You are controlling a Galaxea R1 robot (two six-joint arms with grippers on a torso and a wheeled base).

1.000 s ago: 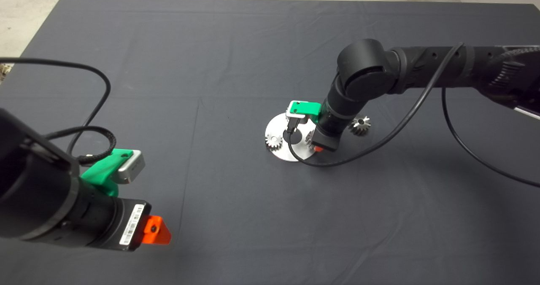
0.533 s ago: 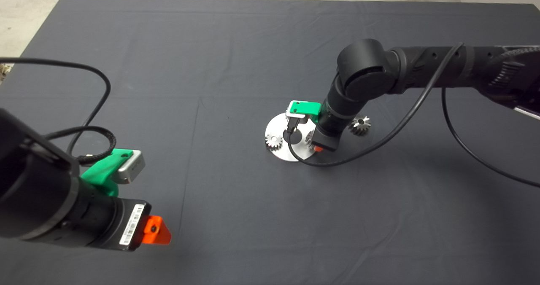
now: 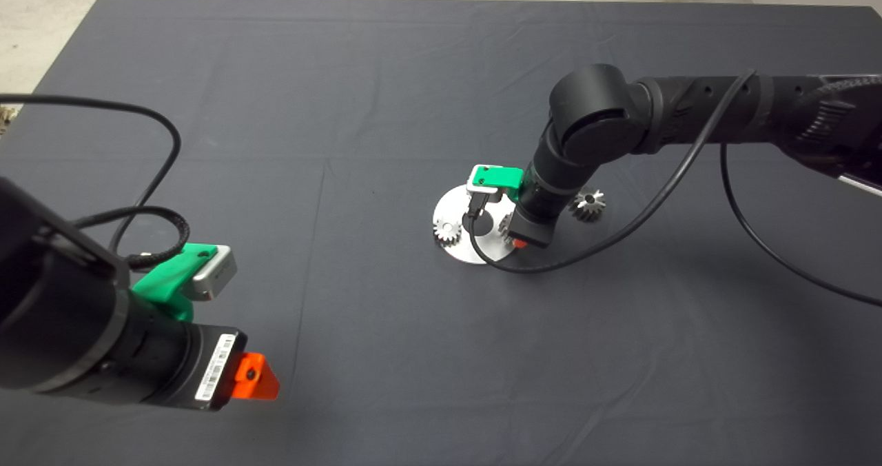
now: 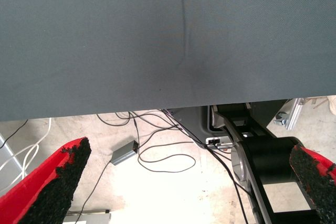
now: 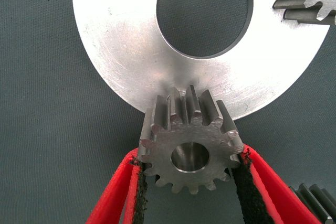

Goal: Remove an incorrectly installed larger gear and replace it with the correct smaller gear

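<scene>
We note that the right end effector [image 5: 186, 182] is closed on the smaller gear [image 5: 188, 142], one black pad on each side of its teeth, and holds it at the edge of the round metal plate [image 5: 126, 51] lying on the mat-covered surface [image 3: 344, 107]. The principal risk, in our judgement, is misalignment: the gear overhangs the plate rim, so releasing it here could leave it tilted or let it slide onto the mat. A second risk is that the toothed flanks give the pads little flat contact, so the gear may rotate or slip in the grip. We cannot see a seating post under the gear. The plate is the only carrier: it has a large round opening at its centre, and a second small gear [image 3: 447, 230] sits on its far side. The larger gear [image 3: 589, 204] lies on the mat, just beside the plate. The left end effector [image 4: 189, 182] is parked near the lower left edge, fingers spread wide and holding nothing.
</scene>
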